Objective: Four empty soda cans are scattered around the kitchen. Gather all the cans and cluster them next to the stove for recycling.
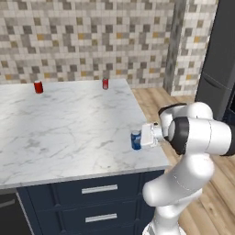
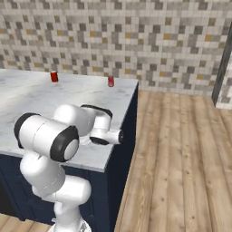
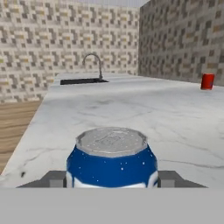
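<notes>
A blue soda can (image 1: 136, 140) stands upright near the front right corner of the white marble counter (image 1: 69, 124). My gripper (image 1: 139, 137) reaches it from the right, level with the counter. In the hand view the blue can (image 3: 112, 159) sits between the fingertips (image 3: 57, 179), which press against both its sides. Two red cans (image 1: 38, 86) (image 1: 105, 83) stand along the counter's far edge by the backsplash, also the red cans (image 2: 54, 76) (image 2: 111, 81). One red can (image 3: 207, 81) appears far right in the hand view. The stove is out of view.
The counter ends just right of the blue can, with wood floor (image 2: 181, 158) beyond. A sink with a curved faucet (image 3: 93, 65) lies at the counter's far end. A tall dark appliance (image 1: 220, 69) stands at the right. Navy drawers (image 1: 98, 189) sit below.
</notes>
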Controlling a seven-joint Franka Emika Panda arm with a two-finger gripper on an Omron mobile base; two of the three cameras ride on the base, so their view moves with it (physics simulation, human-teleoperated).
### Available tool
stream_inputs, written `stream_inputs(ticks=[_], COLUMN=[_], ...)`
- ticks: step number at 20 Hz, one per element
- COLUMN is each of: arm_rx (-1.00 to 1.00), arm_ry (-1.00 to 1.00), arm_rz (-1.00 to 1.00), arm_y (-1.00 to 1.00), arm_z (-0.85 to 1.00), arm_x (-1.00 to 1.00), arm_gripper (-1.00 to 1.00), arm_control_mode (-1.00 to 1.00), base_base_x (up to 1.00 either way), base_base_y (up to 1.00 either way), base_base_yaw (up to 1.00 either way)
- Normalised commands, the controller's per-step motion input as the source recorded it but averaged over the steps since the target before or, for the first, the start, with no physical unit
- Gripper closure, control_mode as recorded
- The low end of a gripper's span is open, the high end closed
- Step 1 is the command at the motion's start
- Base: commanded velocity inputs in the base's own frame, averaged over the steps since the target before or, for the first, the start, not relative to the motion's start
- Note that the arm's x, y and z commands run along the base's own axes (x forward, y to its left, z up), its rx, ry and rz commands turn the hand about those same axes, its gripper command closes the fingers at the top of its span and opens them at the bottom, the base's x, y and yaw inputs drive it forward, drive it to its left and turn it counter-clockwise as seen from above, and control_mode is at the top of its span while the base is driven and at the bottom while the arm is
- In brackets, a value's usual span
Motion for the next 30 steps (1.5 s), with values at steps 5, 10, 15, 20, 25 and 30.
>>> stream_inputs(ticks=[5,10,15,20,25,30], arm_rx=[0.02,0.02,0.01,0.01,0.00,0.00], arm_ry=[-0.09,-0.07,-0.08,-0.10,-0.16,-0.12], arm_rz=[0.00,0.00,0.00,0.00,0.01,0.01], arm_y=[-0.07,-0.02,0.00,-0.06,-0.06,-0.01], arm_z=[0.77,0.93,0.87,0.52,0.18,0.02], arm_x=[-0.32,-0.28,-0.30,-0.52,-0.62,-0.47], arm_gripper=[1.00,1.00,1.00,1.00,1.00,1.00], arm_control_mode=[-1.00,-1.00,-1.00,-1.00,-1.00,-1.00], base_base_x=[0.00,0.00,0.00,0.00,0.00,0.00], base_base_y=[0.00,0.00,0.00,0.00,0.00,0.00], base_base_yaw=[0.00,0.00,0.00,0.00,0.00,0.00])
